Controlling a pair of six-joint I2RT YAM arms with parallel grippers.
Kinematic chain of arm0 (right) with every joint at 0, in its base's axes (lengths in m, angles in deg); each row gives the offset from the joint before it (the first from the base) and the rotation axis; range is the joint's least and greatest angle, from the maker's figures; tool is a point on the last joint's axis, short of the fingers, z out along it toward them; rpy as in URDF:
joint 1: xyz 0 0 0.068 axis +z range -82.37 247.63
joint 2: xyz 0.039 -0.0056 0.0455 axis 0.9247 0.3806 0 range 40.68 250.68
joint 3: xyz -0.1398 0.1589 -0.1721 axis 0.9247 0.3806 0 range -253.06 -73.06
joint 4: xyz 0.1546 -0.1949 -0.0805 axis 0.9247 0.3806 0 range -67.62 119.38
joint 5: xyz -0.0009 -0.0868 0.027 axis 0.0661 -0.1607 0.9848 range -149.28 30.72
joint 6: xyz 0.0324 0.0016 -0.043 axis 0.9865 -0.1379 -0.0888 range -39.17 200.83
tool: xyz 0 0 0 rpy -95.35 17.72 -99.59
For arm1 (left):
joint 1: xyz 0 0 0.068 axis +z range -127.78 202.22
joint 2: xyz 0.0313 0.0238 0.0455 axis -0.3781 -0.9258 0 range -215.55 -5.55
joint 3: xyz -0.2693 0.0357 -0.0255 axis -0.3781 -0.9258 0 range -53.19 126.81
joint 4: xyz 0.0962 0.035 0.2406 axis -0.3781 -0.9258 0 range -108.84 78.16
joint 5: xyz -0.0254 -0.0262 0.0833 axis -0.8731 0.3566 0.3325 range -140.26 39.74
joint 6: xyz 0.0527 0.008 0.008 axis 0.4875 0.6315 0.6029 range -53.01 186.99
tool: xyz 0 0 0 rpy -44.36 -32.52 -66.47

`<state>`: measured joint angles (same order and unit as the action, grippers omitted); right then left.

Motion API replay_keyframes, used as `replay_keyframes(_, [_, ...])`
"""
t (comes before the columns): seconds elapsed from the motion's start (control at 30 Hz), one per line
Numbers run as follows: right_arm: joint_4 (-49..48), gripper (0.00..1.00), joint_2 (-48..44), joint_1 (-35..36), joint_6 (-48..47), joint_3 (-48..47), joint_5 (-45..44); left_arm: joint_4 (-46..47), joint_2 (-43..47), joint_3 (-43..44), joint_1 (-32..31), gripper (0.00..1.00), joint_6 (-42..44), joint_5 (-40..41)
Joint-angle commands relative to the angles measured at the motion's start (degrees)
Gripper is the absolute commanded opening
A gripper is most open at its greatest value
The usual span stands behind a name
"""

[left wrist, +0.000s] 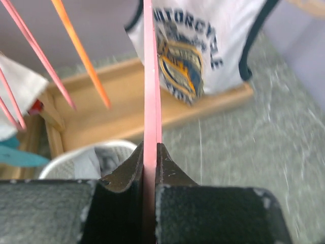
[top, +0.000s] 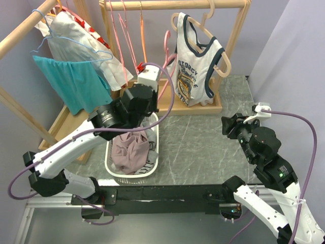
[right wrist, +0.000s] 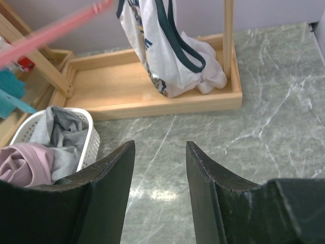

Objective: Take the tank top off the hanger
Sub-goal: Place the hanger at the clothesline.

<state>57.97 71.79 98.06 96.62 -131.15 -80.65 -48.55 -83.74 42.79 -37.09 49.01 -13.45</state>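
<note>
Top view: a grey marble tabletop [top: 203,142] and lilac walls; the tank top [top: 195,66] hangs on its wooden hanger [top: 227,65] at the far edge.
Left wrist view: the left claw [left wrist: 151,168] is clenched on a pink hanger [left wrist: 151,101].
Right wrist view: the right claw [right wrist: 160,173] is released and empty, with a laundry basket [right wrist: 89,137] toward the left edge.

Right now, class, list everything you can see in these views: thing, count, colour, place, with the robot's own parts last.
tank top: one, white with navy trim, right end of the back rail
wooden hanger: one, pale, inside the tank top
wooden rack: pale, behind and left of the table
pink hanger: one, clamped by the left fingers
spare hangers: a few, pink and orange, back rail
teal garment: one, left rail
basket: one, white, on the table
clothes: mauve and grey, in the basket
table: one, grey marble
left fingers: two, black, shut
right fingers: two, black, open, empty
</note>
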Motion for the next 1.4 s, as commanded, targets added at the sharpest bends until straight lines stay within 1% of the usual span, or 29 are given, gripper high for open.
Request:
replay_keyframes(0.0, [-1.14, 0.52, -0.18, -0.11, 1.34, 1.04, -0.52, 8.31, -5.11, 5.69, 1.12, 0.01, 5.23, 7.3])
replay_keyframes(0.1, [-1.05, 0.52, 0.09, -0.11, 2.13, 1.66, 1.14, 9.02, -9.15, 9.47, 4.02, 0.01, 4.27, 6.51])
replay_keyframes(0.23, [-0.53, 0.52, -0.09, -0.11, 2.84, 2.01, 2.12, 11.74, -11.54, 10.72, 5.25, 0.01, 6.2, 10.2])
replay_keyframes(0.37, [-0.52, 0.52, -0.88, -0.11, 2.75, 2.98, 1.42, 16.4, -9.79, 8.61, 5.26, 0.01, 8.48, 10.46])
replay_keyframes(0.47, [-0.35, 0.52, -0.44, -0.03, 2.75, 3.07, 1.33, 16.14, -9.26, 10.18, 5.17, 0.01, 9.27, 10.73])
replay_keyframes(0.7, [-1.93, 0.52, 1.58, -0.11, 3.1, 3.33, 2.64, 19.83, -6.89, 9.66, 5.26, 0.01, 12.52, 11.78])
replay_keyframes(0.83, [-2.46, 0.52, 2.11, -0.11, 2.93, 3.33, 3.08, 23.87, -6.97, 8.96, 5.26, 0.01, 15.25, 13.28])
replay_keyframes(0.93, [-2.02, 0.52, 2.29, -0.11, 3.02, 3.24, 2.73, 25.72, -6.71, 9.04, 5.17, 0.01, 15.69, 12.58])
replay_keyframes(1.03, [-1.41, 0.52, 1.85, -0.11, 3.1, 3.42, 2.29, 29.05, -4.95, 6.76, 5.34, 0.01, 16.04, 11.87])
replay_keyframes(1.07, [-1.32, 0.52, 1.76, -0.03, 3.1, 3.42, 2.12, 29.06, -5.13, 7.28, 5.34, 0.01, 16.39, 12.05])
replay_keyframes(1.2, [-1.4, 0.52, 1.23, -0.11, 3.28, 3.77, 1.94, 24.25, -8.99, 11.5, 6.4, 0.01, 15.96, 11.96])
replay_keyframes(1.3, [-1.32, 0.52, 1.41, -0.11, 3.19, 3.51, 1.85, 23.18, -10.66, 11.42, 8.41, 0.01, 13.24, 9.33])
replay_keyframes(1.37, [-1.23, 0.52, 1.58, -0.03, 3.11, 3.33, 1.94, 22.74, -12.5, 11.33, 9.47, 0.01, 12.53, 9.32])
